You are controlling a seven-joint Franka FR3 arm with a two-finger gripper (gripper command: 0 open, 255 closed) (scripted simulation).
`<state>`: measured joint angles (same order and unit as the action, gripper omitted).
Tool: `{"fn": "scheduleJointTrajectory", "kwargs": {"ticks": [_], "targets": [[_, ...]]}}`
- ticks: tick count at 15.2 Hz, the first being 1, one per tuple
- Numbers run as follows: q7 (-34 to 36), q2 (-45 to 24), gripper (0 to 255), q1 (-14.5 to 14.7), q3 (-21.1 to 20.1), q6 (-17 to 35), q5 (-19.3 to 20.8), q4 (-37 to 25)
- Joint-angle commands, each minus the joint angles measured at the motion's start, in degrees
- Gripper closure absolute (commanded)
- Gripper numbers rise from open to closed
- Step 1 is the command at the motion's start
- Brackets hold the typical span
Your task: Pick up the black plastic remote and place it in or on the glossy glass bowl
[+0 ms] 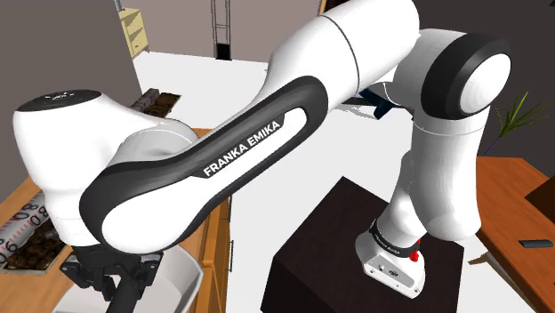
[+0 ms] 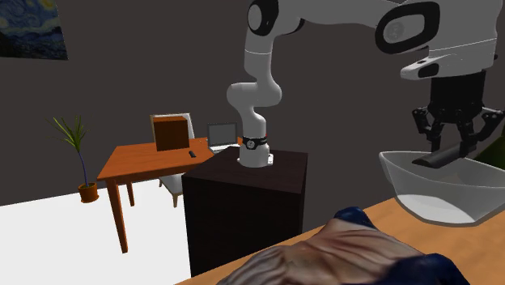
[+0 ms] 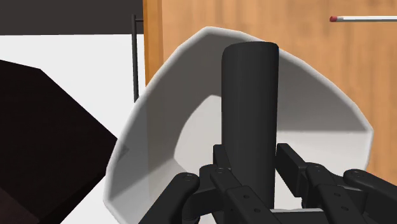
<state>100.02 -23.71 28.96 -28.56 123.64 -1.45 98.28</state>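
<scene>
My black gripper (image 2: 454, 139) hangs over the glossy, pale translucent bowl (image 2: 433, 194), which stands on a wooden tabletop (image 2: 396, 223). It is shut on the black remote (image 2: 441, 155), whose lower end dips slantwise to about the bowl's rim. In the wrist view the long dark remote (image 3: 249, 114) runs out between the fingers of the gripper (image 3: 249, 194), with the bowl's white inside (image 3: 191, 127) behind it. The shoulder view shows the gripper (image 1: 111, 271) at the lower left, over the bowl (image 1: 182, 276).
The dark stand (image 2: 243, 210) is beside the table. A brown and blue lumpy thing (image 2: 340, 251) lies on the table in front of the bowl. A thin red-tipped stick (image 3: 362, 18) lies beyond the bowl. Farther off stands an orange desk (image 2: 137, 158) with a box, a laptop and a plant.
</scene>
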Motion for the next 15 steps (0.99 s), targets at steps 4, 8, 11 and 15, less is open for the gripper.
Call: {"fn": "scheduleJointTrajectory", "kwargs": {"ticks": [4, 8, 11, 15], "targets": [[-0.2, -1.5, 255, 0.2, 0.4, 3.1, 0.5, 1.7], [-0.2, -1.5, 255, 0.2, 0.4, 3.1, 0.5, 1.7], [-0.2, -1.5, 255, 0.2, 0.4, 3.1, 0.5, 1.7], [-0.2, -1.5, 0, 0.2, 0.4, 3.1, 0.6, 1.7]]}}
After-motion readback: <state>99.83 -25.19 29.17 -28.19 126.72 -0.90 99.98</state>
